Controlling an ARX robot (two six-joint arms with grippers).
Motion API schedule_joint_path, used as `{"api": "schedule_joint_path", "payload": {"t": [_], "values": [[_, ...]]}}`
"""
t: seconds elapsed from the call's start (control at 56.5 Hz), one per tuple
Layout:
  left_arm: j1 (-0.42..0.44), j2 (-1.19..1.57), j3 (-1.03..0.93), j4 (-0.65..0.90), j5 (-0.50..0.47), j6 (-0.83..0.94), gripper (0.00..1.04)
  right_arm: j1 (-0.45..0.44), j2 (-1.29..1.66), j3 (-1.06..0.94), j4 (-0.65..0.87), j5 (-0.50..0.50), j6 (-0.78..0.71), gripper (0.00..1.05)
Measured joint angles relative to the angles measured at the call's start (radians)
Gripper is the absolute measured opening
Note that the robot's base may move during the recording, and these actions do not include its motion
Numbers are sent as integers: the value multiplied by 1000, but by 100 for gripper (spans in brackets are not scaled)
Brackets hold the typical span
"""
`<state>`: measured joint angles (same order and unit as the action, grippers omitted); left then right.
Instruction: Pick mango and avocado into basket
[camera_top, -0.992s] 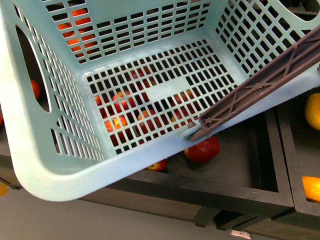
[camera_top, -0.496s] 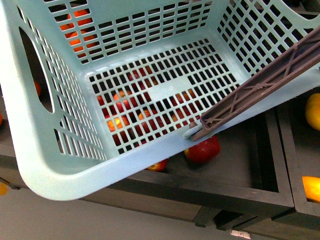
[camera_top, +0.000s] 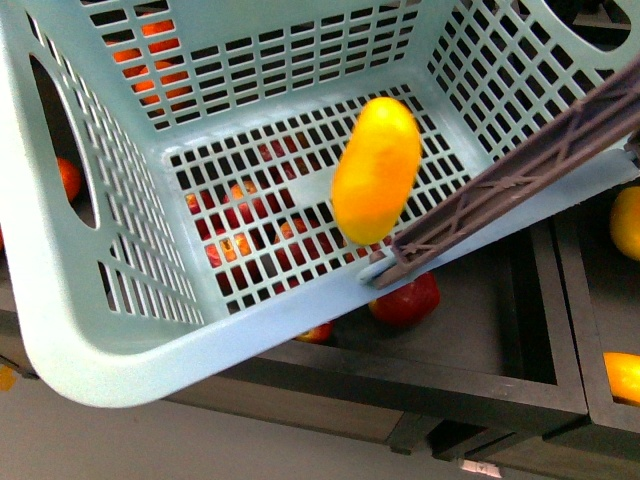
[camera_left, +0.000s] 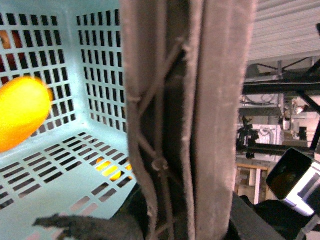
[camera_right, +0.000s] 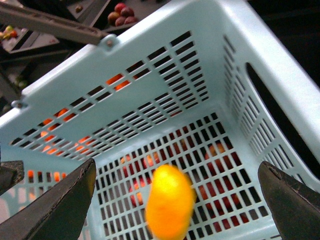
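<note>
**Mango in mid-air inside the basket, right pincer released**

Front view: the teal basket fills the upper and left parts of the frame, tilted, with its open side toward the camera. The mango appears just right of centre, upright and motion-blurred, over the slotted floor and free of any wall. The brown-grey handle crosses the right side diagonally, its lower end pinned at the near rim. Red fruits lie in a dark crate below the basket, and more show through the floor slots. Yellow-orange fruits sit at the right edge.

Right wrist view: the right pincer is released, with its dark fingers spread wide apart and holding nothing. The mango lies between them, over the basket floor.

Left wrist view: the handle runs close along the middle of the frame. Whether the left pincer is clenched on it cannot be told.
</note>
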<state>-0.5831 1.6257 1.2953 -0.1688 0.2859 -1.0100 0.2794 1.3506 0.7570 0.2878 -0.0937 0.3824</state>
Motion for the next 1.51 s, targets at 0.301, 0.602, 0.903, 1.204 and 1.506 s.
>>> {"api": "schedule_joint_path", "payload": {"t": [0.301, 0.602, 0.903, 1.204, 1.506], "values": [[1, 0, 1, 0, 3, -6, 18, -89, -141, -260, 429, 280, -311, 59], [2, 0, 1, 0, 3, -5, 18, -172, -350, -519, 465, 198, -376, 2], [1, 0, 1, 0, 3, -5, 18, -275, -565, -657, 386, 99, -379, 5], [2, 0, 1, 0, 2, -4, 18, -276, -579, -661, 384, 97, -379, 66], [-12, 0, 1, 0, 29, -16, 18, -280, -580, -662, 384, 97, -379, 96]]}}
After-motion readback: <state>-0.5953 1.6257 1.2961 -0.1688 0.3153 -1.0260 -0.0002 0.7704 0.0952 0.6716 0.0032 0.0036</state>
